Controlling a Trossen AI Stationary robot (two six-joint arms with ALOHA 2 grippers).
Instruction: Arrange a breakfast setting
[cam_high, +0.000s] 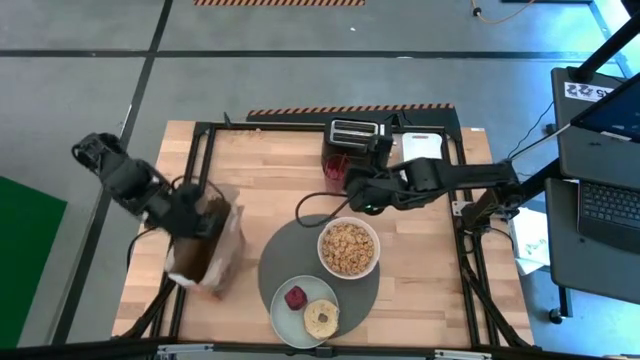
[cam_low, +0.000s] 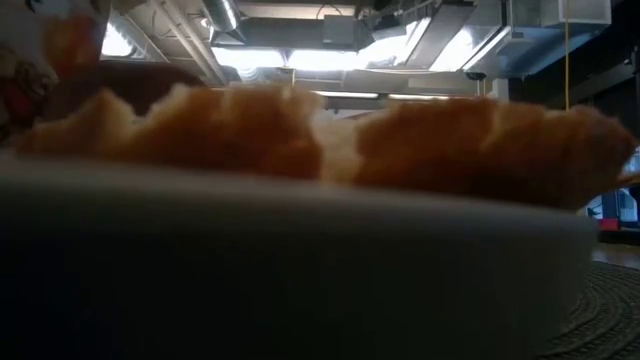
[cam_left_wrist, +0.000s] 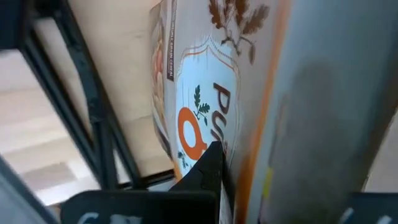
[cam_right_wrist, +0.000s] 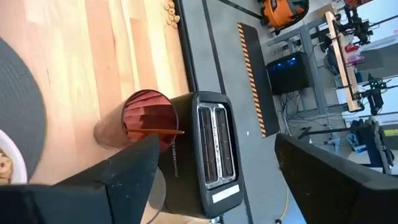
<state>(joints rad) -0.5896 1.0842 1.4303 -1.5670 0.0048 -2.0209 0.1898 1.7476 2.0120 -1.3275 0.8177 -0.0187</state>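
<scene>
A large round dark-grey placemat (cam_high: 272, 272) is seen lying on the wooden counter (cam_high: 260, 180), toward its near edge. On the placemat's far right part a white round bowl (cam_high: 348, 249) filled with golden cereal is set, and on its near part a pale mint-green flat plate (cam_high: 303, 311) is placed, carrying a halved bagel (cam_high: 321, 318) and a small red item (cam_high: 295, 297). Bowl and plate are just beside each other.

At the counter's left side, a printed cereal bag (cam_high: 207, 248) is clamped by the closed left gripper (cam_high: 190, 222) and held tilted, well apart from the bowl.

The right gripper (cam_high: 352, 193) is held with its fingers spread wide and nothing between them, just beyond the bowl, facing a translucent red cup (cam_right_wrist: 142, 118) and a black two-slot toaster (cam_right_wrist: 208, 155) at the counter's far edge. A rectangular white tray (cam_high: 421, 148) is seen beside the toaster.
</scene>
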